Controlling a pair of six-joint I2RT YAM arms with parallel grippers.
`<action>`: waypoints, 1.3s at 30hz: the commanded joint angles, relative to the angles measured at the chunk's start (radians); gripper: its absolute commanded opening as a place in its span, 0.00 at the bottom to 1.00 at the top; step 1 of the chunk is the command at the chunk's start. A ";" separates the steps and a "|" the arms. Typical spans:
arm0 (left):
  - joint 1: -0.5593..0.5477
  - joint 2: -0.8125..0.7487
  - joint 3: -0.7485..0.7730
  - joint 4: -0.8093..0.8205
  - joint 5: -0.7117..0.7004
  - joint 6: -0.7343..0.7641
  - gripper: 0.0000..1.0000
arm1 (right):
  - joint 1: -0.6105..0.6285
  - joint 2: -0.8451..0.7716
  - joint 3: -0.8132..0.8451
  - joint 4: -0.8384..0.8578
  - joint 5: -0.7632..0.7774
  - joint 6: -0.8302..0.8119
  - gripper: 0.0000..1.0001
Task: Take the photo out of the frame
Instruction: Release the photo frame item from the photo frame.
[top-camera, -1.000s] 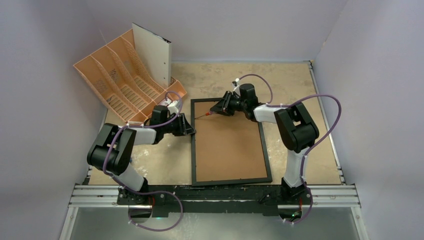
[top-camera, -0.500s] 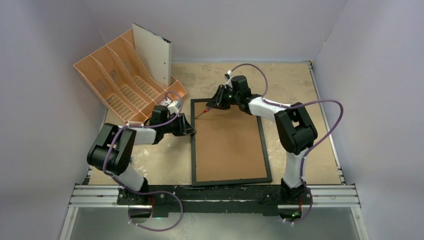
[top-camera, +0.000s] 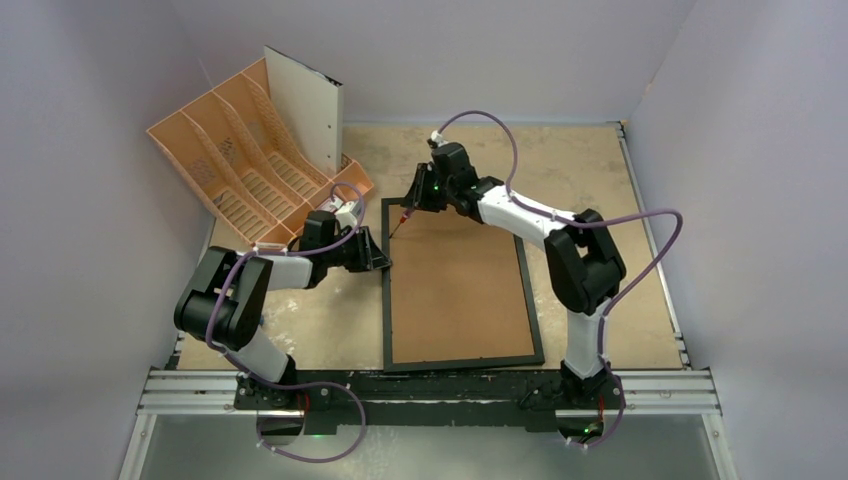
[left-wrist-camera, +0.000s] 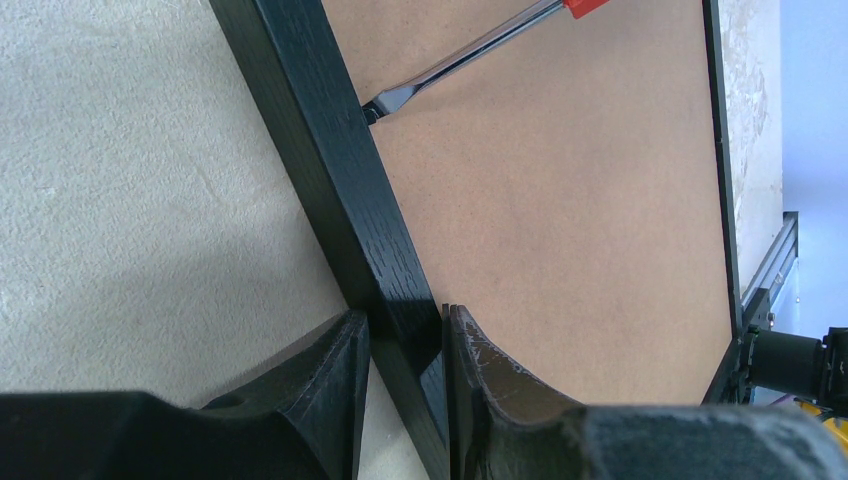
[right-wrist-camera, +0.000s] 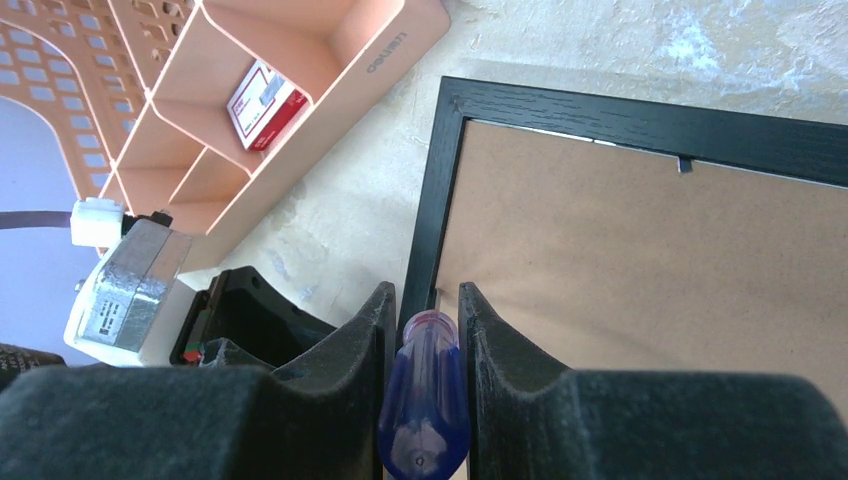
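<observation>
My left gripper (left-wrist-camera: 405, 320) is clamped on the left rail of the thin black rectangular picture frame (left-wrist-camera: 330, 150), which lies back-up on the beige worktop (top-camera: 600, 165). My right gripper (right-wrist-camera: 425, 300) grips a blue-handled flat screwdriver (right-wrist-camera: 425, 420). Its tip touches that rail's inner edge, ahead of my left gripper.

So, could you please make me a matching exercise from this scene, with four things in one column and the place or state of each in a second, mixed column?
Column A
1. left gripper
2. right gripper
3. screwdriver
4. file organiser

Column B
a. shut on the tool's handle
b. orange, standing at the far left
c. shut on the left bar of the frame
d. tip at the inner edge of the black bar, over the brown backing

Right pairs: 1-c, 2-a, 3-d, 4-b
</observation>
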 joint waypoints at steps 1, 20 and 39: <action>-0.015 0.028 -0.011 -0.020 0.032 0.038 0.13 | 0.141 0.038 0.106 -0.133 -0.005 0.017 0.00; -0.015 0.017 -0.013 -0.041 0.019 0.045 0.13 | -0.010 -0.125 -0.022 -0.125 -0.036 0.034 0.00; -0.015 0.019 -0.006 -0.049 0.024 0.047 0.12 | -0.129 -0.027 -0.192 0.231 -0.197 0.207 0.00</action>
